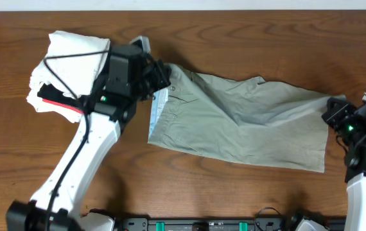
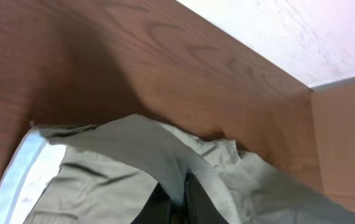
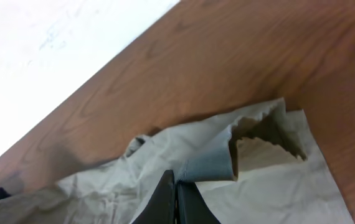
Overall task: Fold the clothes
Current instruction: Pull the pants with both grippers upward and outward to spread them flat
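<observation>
Khaki cloth, thin and creased: the garment [image 1: 234,119] lies spread across the middle of the wooden table [image 1: 247,25], its pale-lined waistband end to the left and its hem end to the right. The left gripper [image 1: 160,76], at the garment's far left corner, is clamped fully closed on a pinch of waistband, and the cloth rises in a ridge over its fingers [image 2: 193,205]. The right gripper [image 1: 332,114], at the garment's far right corner, is likewise closed, and appears to hold a raised fold of hem at its tips [image 3: 168,193]. White garments [image 1: 67,54] and a black garment with a red stripe [image 1: 58,101] lie heaped beyond the garment's left end. Judged step: both far corners are secured and the first lengthwise fold is not yet made. The next move calls for laying both corners down evenly and letting them go, so that the cloth lies flat and does not bunch.
</observation>
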`<state>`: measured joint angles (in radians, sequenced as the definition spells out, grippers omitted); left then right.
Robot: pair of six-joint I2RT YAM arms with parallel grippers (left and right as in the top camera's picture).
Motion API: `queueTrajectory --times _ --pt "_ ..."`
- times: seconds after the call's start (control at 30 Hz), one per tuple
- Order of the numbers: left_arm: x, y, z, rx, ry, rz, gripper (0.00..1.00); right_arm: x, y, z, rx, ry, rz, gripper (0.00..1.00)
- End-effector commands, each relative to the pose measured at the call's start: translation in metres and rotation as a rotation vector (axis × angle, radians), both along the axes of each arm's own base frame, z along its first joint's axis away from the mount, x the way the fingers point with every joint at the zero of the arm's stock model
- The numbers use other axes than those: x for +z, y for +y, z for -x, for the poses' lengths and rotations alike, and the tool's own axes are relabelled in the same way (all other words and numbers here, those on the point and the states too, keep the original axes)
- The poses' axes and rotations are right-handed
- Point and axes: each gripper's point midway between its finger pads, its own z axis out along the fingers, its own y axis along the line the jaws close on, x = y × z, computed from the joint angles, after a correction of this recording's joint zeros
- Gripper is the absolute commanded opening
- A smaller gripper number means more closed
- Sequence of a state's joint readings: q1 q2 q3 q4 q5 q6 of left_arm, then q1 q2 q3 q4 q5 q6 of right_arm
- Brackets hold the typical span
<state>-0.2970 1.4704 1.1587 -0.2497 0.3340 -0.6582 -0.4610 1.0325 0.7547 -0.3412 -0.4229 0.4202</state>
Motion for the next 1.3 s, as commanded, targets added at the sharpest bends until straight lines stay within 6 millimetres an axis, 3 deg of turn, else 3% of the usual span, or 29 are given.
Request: queueTrajectory --times 0.0,0.17,0.3,0.47,0.67,1.03,1.27 --pt "0.005 -0.004 -0.02 0.012 -0.008 0.006 0.06 0.013 -0.011 -0.016 -0.001 -0.044 0.037 0.01" --pt "0.005 -0.009 -0.044 0.013 -0.012 0.004 0.06 0.038 -0.023 -0.04 0.001 -0.104 0.062 0.01" --pt "0.018 -0.014 -0.062 0.007 -0.053 -0.003 0.06 0.058 -0.032 -0.063 0.005 -0.129 0.076 0.01" --pt "0.023 -0.014 -0.085 0.039 -0.102 -0.015 0.06 0.063 -0.037 -0.093 0.022 -0.144 0.086 0.01" --pt "0.01 -0.017 -0.107 0.055 -0.141 -0.012 0.06 0.037 -0.049 -0.121 -0.024 -0.113 0.118 0.01" --pt "-0.047 -0.005 -0.16 0.171 -0.174 0.002 0.06 -0.01 -0.064 -0.165 -0.082 -0.119 0.16 0.01" --pt "-0.07 -0.003 -0.179 0.189 -0.211 0.008 0.07 -0.041 -0.065 -0.196 -0.085 -0.164 0.2 0.01"
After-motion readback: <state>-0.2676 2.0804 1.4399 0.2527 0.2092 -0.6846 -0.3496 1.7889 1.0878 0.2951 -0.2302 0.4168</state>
